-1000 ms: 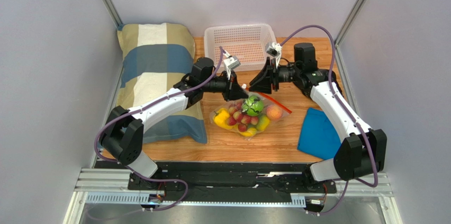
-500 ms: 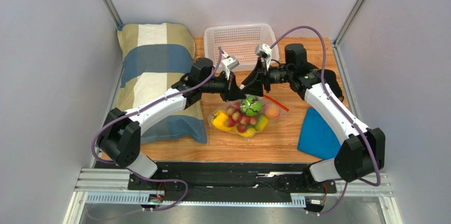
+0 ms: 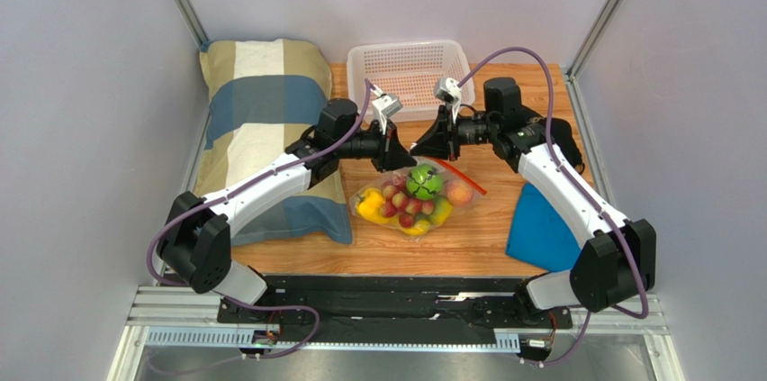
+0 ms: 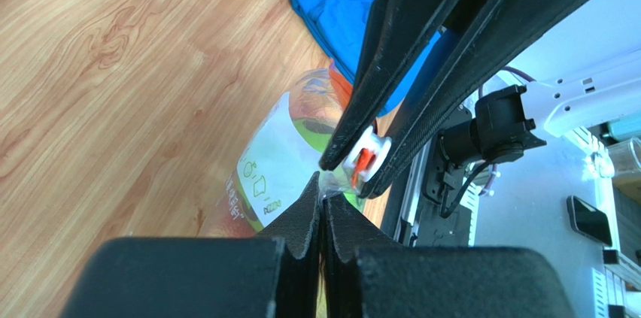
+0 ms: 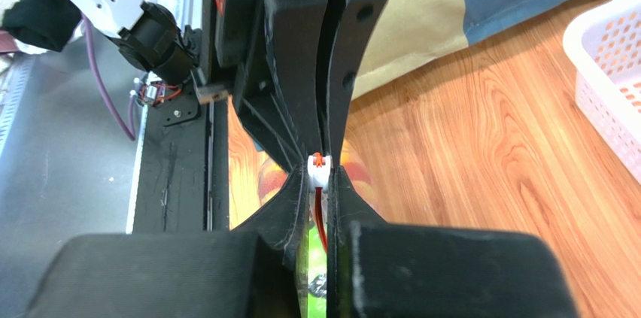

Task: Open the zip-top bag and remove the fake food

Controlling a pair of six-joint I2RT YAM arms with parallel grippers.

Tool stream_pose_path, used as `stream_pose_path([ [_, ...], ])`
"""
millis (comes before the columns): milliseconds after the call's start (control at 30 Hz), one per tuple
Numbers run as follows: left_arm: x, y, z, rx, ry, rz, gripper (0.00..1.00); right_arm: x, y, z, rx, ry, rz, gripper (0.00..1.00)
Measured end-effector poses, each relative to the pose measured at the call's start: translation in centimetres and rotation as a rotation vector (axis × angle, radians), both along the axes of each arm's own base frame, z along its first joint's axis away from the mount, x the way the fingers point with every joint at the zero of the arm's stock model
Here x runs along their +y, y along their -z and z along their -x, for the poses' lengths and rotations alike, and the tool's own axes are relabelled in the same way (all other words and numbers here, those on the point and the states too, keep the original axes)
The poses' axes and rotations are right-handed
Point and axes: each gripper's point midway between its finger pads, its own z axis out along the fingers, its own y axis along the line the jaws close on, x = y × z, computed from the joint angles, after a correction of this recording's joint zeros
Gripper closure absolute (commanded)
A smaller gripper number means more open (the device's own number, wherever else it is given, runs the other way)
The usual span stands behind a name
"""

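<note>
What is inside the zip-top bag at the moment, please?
The zip-top bag holds a green ball-like fruit, a yellow pepper, red grapes and an orange peach. Anything beneath that pile is covered.

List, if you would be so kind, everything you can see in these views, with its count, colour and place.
zip-top bag: one, clear with a red-orange zip strip, table centre.
fake food: several pieces, green, yellow, red and orange, inside the bag.
slider: one, white and orange, on the bag's mouth.
basket: one, white, perforated, far edge of the table.
pillow: one, blue, cream and tan, left side.
cloth: one, blue, right side.
table: one, light wood.
left gripper: one, black, shut on the bag's plastic.
right gripper: one, black, shut on the slider.
</note>
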Motion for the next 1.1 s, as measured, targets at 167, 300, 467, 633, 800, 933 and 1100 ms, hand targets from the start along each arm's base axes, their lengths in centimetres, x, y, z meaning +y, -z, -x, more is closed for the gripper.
stream_pose_path([
  [167, 0.5, -0.3, 0.5, -0.016, -0.01, 0.002, 1.0, -1.0, 0.8, 1.5, -0.01, 0.029, 0.021, 1.0],
  [300, 0.8, -0.7, 1.2, -0.024, -0.005, 0.009, 1.0, -1.6, 1.5, 2.4, 0.0, 0.044, 0.026, 1.0],
  [467, 0.8, -0.9, 1.4, -0.028, 0.008, 0.016, 0.61, -1.8, 1.6, 2.3, 0.014, 0.058, 0.025, 1.0],
  [633, 0.5, -1.9, 2.2, -0.035, 0.062, 0.031, 0.49, -1.9, 1.5, 2.3, 0.044, 0.071, 0.021, 1.0],
  [800, -0.4, -2.1, 2.5, -0.049, 0.113, 0.043, 0.48, -1.8, 0.9, 2.4, 0.065, 0.068, 0.004, 1.0],
  [933, -1.2, -0.5, 2.7, -0.017, 0.146, 0.031, 0.53, -1.6, 0.4, 2.5, 0.083, 0.06, -0.016, 1.0],
  [1100, -2.0, 0.7, 2.1, 0.018, 0.148, 0.036, 1.0, -1.3, -0.1, 2.3, 0.104, 0.054, -0.034, 1.0],
])
